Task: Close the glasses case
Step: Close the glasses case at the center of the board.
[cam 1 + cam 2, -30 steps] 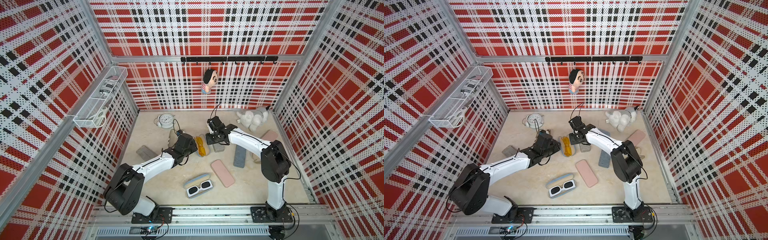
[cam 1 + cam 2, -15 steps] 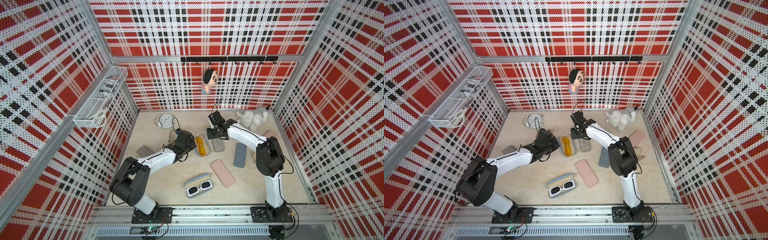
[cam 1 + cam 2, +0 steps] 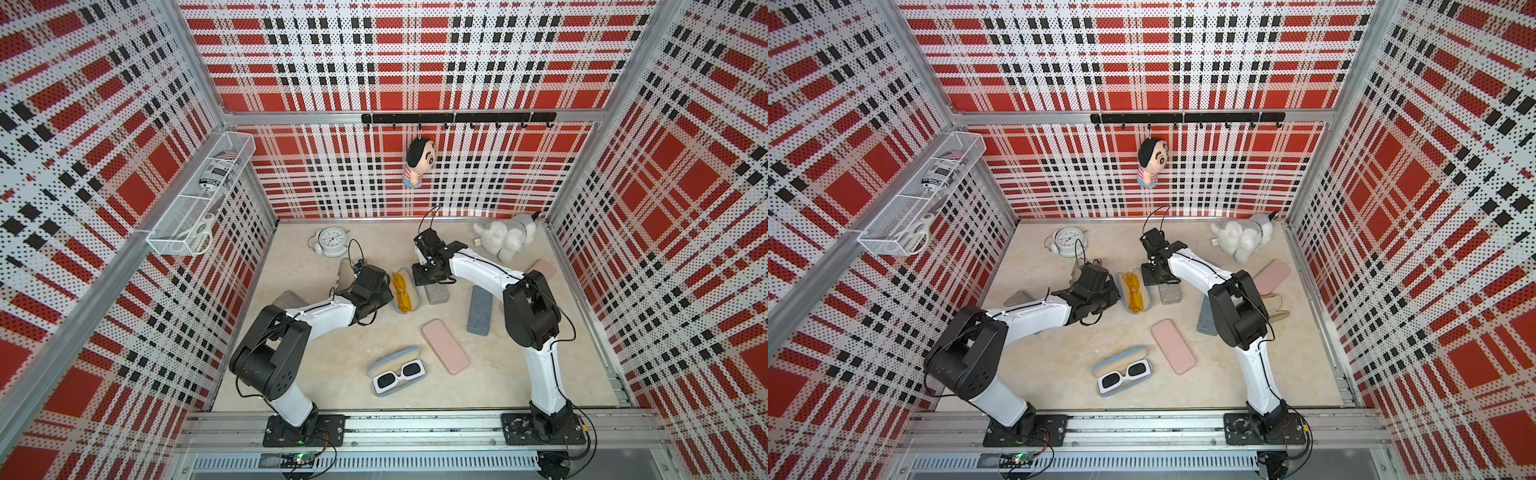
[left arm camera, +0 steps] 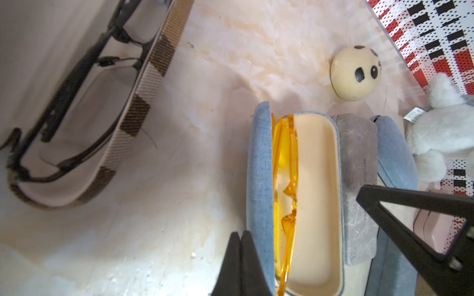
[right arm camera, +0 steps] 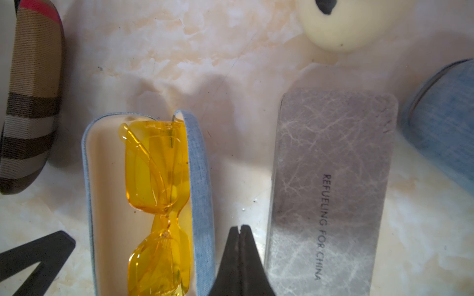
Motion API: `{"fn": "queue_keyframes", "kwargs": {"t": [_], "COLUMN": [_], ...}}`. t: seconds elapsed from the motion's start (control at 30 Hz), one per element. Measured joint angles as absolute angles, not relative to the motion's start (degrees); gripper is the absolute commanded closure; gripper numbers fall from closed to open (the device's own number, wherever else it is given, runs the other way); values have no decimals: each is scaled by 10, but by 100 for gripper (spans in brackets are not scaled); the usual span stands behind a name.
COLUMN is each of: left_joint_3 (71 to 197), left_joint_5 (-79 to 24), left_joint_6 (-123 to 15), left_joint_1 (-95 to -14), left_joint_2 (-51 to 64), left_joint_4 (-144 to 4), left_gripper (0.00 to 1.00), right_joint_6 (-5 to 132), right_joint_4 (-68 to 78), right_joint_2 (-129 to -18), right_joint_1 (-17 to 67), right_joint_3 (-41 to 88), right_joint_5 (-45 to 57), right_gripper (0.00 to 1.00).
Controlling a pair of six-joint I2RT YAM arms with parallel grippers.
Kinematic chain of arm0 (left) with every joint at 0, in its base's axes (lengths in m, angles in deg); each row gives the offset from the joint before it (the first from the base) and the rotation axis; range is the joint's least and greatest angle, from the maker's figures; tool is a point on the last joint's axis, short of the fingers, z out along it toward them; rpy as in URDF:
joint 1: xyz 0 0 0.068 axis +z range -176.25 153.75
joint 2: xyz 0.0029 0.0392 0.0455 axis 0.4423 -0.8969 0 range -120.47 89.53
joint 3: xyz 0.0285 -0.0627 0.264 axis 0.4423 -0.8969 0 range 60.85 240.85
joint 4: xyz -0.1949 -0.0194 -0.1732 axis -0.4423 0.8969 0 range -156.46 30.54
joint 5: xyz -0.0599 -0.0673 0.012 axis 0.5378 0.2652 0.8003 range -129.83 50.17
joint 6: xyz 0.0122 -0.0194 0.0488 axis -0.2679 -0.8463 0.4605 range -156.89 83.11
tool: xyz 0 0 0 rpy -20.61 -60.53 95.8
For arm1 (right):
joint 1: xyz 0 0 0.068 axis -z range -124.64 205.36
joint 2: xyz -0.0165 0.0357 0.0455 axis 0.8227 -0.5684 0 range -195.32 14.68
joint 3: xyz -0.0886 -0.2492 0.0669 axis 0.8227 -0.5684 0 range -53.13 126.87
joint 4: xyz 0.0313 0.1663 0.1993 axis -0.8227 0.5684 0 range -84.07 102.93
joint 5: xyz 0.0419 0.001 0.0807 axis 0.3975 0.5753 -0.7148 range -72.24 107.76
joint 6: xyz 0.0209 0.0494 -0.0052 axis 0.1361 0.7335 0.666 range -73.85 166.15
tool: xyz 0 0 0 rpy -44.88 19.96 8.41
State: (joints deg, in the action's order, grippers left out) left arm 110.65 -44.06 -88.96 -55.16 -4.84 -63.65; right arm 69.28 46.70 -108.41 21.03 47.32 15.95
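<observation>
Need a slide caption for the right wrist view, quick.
Shut right gripper between the open blue case holding yellow glasses and a closed grey case.

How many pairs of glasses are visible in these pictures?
3: yellow transparent glasses in the open blue case mid-table; white-framed sunglasses in another blue case near the front; black-framed glasses in the open plaid case. Closed cases may hide more.

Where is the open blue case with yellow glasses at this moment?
In a top view, the open light-blue fabric case lies mid-table, between the shut left end effector on its left and a closed grey rectangular case on its right.
</observation>
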Motion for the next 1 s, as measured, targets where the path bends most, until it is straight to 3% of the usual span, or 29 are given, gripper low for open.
{"fn": "queue_keyframes", "kwargs": {"t": [1.0], "left_joint_3": [1155], "left_joint_5": [-417], "left_joint_6": [-875], "left_joint_1": [-551], "left_joint_2": [-134], "left_joint_4": [-638], "left_gripper": [100], "right_joint_6": [692], "right_joint_4": [490], "right_joint_2": [-1121], "right_joint_1": [190], "right_joint_3": [488], "right_joint_5": [152], "right_gripper": [100]}}
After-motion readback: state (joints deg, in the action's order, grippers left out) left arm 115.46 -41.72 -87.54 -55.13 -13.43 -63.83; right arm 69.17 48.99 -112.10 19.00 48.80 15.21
